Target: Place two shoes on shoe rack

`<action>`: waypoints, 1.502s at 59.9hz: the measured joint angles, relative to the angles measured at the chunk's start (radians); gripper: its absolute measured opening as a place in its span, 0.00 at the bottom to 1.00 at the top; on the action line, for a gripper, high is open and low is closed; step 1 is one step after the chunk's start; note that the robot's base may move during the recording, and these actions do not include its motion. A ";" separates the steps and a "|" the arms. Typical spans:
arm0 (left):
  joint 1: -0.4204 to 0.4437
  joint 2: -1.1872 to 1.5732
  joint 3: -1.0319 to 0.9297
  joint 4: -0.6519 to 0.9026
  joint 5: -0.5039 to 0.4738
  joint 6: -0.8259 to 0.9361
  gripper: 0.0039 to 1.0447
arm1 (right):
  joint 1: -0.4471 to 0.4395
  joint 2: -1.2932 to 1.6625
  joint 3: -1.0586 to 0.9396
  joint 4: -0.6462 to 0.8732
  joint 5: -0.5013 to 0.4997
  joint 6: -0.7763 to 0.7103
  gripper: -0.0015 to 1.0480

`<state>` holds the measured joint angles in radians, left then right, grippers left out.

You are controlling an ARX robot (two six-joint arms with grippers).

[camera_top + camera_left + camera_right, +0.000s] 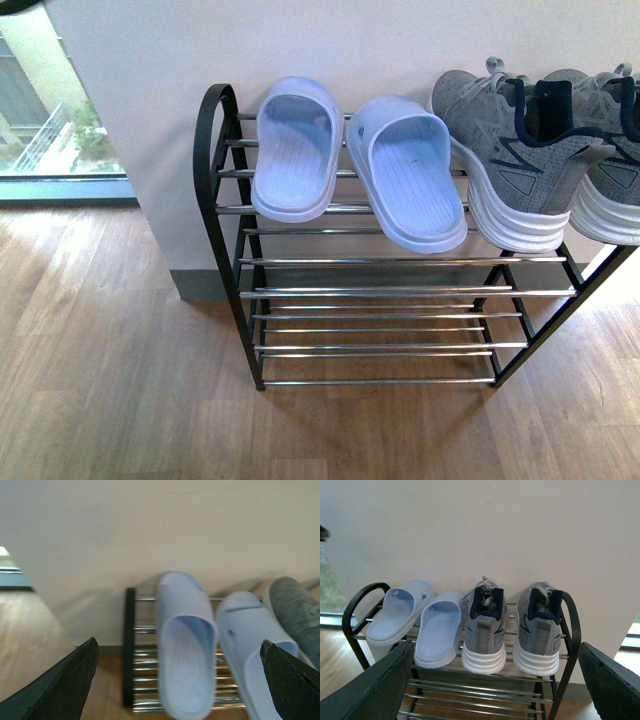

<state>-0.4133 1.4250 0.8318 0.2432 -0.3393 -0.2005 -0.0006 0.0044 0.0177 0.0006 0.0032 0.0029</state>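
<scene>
White wall (350,40) behind, wood-plank floor (100,380) below, a window (40,110) at the far left of the front view.

Shoe rack (380,292) stands against the wall — black uprights, arched black side frame, chrome rods in several tiers. Lower tiers carry nothing visible.

Top tier, from the robot's left to right: two pale blue slides, then the two grey sneakers. All four point toes toward the wall, heels toward the camera.

Left sneaker (484,630) sits just beside the second slide; white sole, navy lining at the heel collar, dark side mark. Right sneaker (539,630) lies next to it near the rack's right arch, the two close but with a narrow gap between them. In the front view the right sneaker is cut by the frame edge.

Left slide (295,148) rests near the left arch, its heel overhanging the front rod. Right slide (410,172) is angled slightly, its heel also past the front rod, its edge close against the left sneaker.

Left gripper (180,680) — dark fingers spread wide, nothing between them, hovering in front of the slides. Right gripper (495,685) — fingers likewise wide apart, empty, facing the rack clear of the sneakers.
</scene>
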 joint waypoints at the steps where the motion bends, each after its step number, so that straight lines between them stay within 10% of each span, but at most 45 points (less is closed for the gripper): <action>1: 0.003 -0.019 -0.013 0.000 -0.010 0.008 0.91 | 0.000 0.000 0.000 0.000 0.000 0.000 0.91; 36: 0.308 -0.717 -0.358 -0.300 -0.002 -0.011 0.91 | 0.000 0.000 0.000 0.000 0.000 0.000 0.91; 45: 0.405 -0.797 -0.544 0.086 0.323 0.140 0.63 | 0.000 0.000 0.000 0.000 0.000 0.000 0.91; 63: 0.409 -0.934 -0.692 0.108 0.339 0.186 0.02 | 0.000 0.000 0.000 0.000 0.000 0.000 0.91; 90: 0.410 -1.125 -0.784 0.010 0.339 0.190 0.01 | 0.000 0.000 0.000 0.000 0.000 0.000 0.91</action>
<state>-0.0036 0.3004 0.0483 0.2527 -0.0002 -0.0105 -0.0006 0.0044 0.0177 0.0006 0.0029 0.0032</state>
